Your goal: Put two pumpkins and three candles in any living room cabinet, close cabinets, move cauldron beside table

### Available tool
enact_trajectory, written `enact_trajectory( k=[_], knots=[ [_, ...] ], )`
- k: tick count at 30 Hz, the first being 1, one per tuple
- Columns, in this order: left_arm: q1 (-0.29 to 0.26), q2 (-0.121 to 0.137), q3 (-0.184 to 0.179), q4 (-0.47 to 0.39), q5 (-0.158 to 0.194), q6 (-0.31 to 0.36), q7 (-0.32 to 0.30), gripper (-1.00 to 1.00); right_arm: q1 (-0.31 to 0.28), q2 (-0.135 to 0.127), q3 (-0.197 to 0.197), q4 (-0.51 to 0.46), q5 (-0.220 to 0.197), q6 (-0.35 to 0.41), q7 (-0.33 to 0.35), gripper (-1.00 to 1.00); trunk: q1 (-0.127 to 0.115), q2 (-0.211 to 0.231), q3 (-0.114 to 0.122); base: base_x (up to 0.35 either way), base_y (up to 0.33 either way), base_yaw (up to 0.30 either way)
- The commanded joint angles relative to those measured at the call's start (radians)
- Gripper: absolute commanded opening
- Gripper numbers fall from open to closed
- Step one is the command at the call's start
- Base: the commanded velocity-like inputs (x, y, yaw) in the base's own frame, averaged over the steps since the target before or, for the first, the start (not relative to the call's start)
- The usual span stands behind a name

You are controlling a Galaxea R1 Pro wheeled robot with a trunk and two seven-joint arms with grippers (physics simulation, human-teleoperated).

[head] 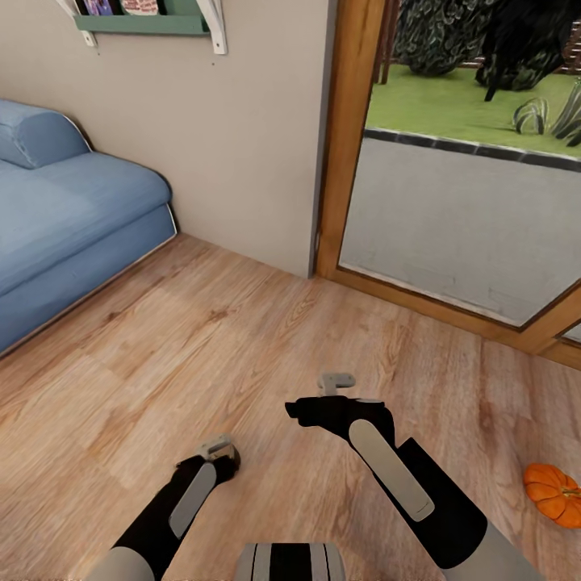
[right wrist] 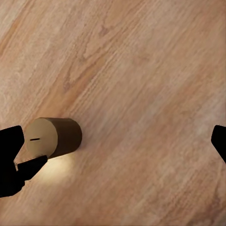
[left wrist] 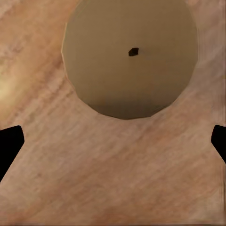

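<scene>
left gripper (left wrist: 113,141): spread open directly above a candle (left wrist: 129,56), seen as a tan disc with a dark wick dot, standing on the wood-grain floor (left wrist: 113,179) | right gripper (right wrist: 113,146): spread open, nothing held, a squat candle (right wrist: 52,137) beside one fingertip | pumpkin (head: 553,492): ribbed, orange, on the floor right of the right arm

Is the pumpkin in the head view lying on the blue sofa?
No. The pumpkin lies on the wooden floor at the robot's right, far from the sofa.

No readable text, label, brand, number or sign appears anywhere.
</scene>
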Motion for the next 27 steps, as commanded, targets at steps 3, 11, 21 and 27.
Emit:
enact_trajectory(
  k=[3,11,21,27],
  knots=[
    [0.0,-0.001,-0.029,-0.002,0.009,0.001,-0.01,1.0,-0.001,-0.001,0.002,-0.001,-0.009,0.0,-0.01,1.0,0.0,0.0,-0.001,0.0,0.0,0.0],
    [0.0,-0.013,-0.037,-0.003,0.006,-0.001,-0.013,1.0,-0.001,-0.001,0.002,-0.001,-0.009,0.0,-0.01,1.0,0.0,0.0,-0.001,0.0,0.0,0.0],
    [0.0,-0.013,-0.031,-0.002,0.009,-0.001,-0.007,1.0,-0.001,-0.001,0.002,-0.001,-0.009,0.0,-0.01,1.0,0.0,0.0,-0.001,0.061,0.0,0.0],
    [0.0,-0.013,-0.029,-0.002,0.013,-0.001,-0.006,1.0,-0.001,-0.001,0.002,-0.001,-0.009,0.002,-0.01,1.0,0.0,0.0,-0.001,0.054,0.0,0.0]
  ],
)
